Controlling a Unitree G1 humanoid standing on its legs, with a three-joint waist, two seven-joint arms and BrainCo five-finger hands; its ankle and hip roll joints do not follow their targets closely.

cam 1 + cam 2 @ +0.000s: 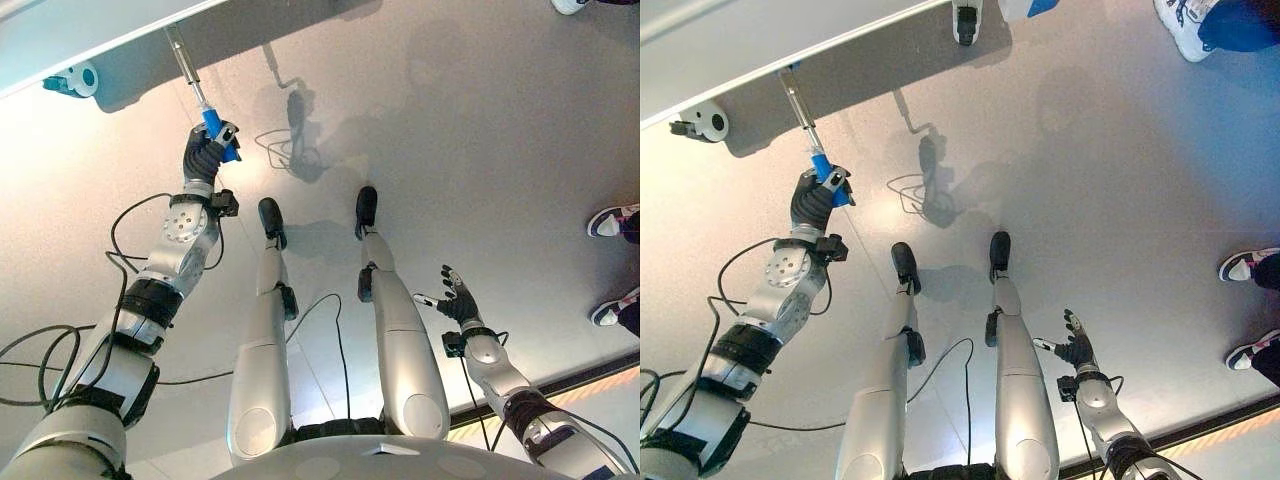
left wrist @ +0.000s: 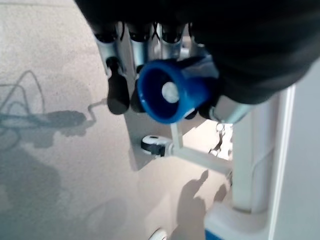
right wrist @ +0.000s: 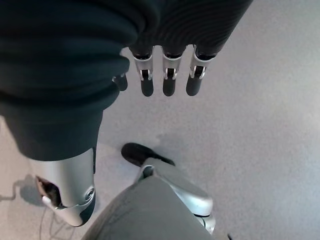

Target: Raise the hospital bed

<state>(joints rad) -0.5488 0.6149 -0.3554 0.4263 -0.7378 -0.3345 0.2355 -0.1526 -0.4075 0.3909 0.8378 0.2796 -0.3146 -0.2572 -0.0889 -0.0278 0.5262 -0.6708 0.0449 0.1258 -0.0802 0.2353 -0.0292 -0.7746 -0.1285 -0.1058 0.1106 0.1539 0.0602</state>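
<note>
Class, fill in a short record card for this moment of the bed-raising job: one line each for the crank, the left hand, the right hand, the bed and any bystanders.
crank: metal rod with blue plastic handle, sticking out from under the bed edge
left hand: left hand curled round the blue handle
right hand: right hand held low over the floor, fingers straight, holding nothing
bed: pale grey hospital bed frame, with a castor wheel beneath
bystanders: a person's shoes at the right

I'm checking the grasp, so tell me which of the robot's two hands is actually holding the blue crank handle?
The left hand: its fingers curl round the blue crank handle, while the right hand hangs open.
</note>
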